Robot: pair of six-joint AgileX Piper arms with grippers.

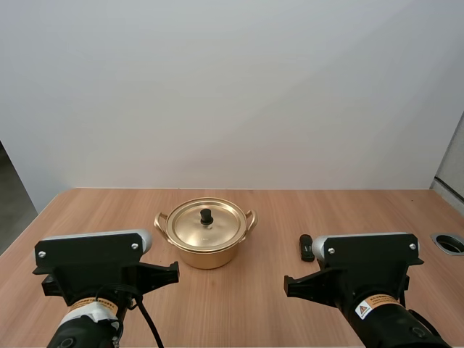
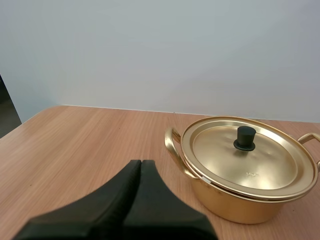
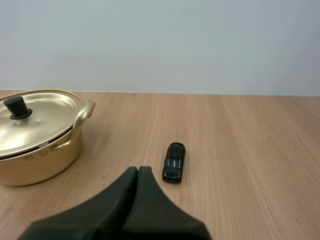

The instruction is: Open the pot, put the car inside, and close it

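While both arms hang low at the near edge of the table [image 1: 246, 312], the gold pot [image 1: 207, 250] stands about mid-table between them, upright, with two loop handles. Its lid [image 1: 206, 226] is still on and sits flat on the rim, with the black knob [image 1: 206, 215] in the centre.

The car [image 1: 307, 247], a tiny black toy, lies on the bare wood to the right of the pot. It's apart from the pot and not touching anything. In the high view it's just left of the right arm's black mount.

The left gripper [image 2: 141, 162] has its fingers pressed together into one dark wedge, holding nothing. It's pointed at the table near the pot's left handle, but it doesn't touch the pot.

The right gripper [image 3: 138, 169] is the same, tips together and empty. From its wrist view the car sits just past the tips and a bit to the right, lengthwise away from the camera. The pot is off to the left, well clear.
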